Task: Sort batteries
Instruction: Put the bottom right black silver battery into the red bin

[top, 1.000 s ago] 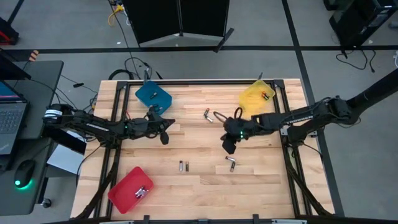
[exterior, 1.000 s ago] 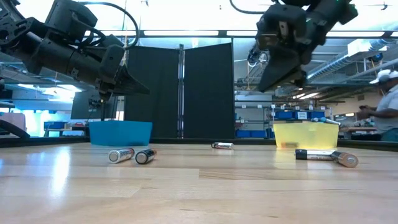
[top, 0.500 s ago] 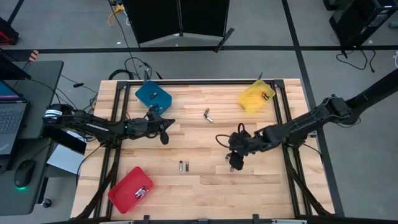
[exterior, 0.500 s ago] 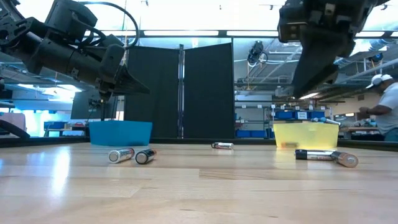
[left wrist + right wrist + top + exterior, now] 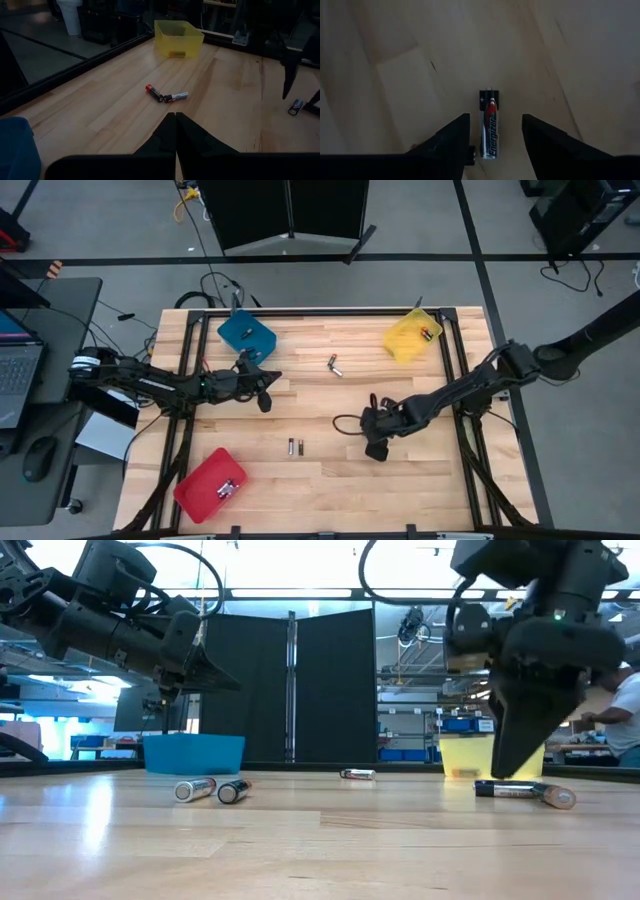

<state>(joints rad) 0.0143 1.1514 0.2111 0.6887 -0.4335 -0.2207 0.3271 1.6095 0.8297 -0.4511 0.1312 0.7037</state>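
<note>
You had another battery just left of the battery (image 5: 489, 124) between the right gripper (image 5: 492, 131) fingers; 2 cells (image 5: 295, 447) lay close together.

On the bench (image 5: 320, 480), one tray (image 5: 246, 333) sits at the back left, one tray (image 5: 410, 338) at the back right, and one tray (image 5: 208, 483) at the front left. Two batteries (image 5: 295, 447) lie side by side near the front middle. Two batteries lie between the two back trays. The right claw (image 5: 377, 447) hangs over a battery (image 5: 489, 124) lying between its fingers. The left claw (image 5: 265, 402) hangs near the back left tray
</note>
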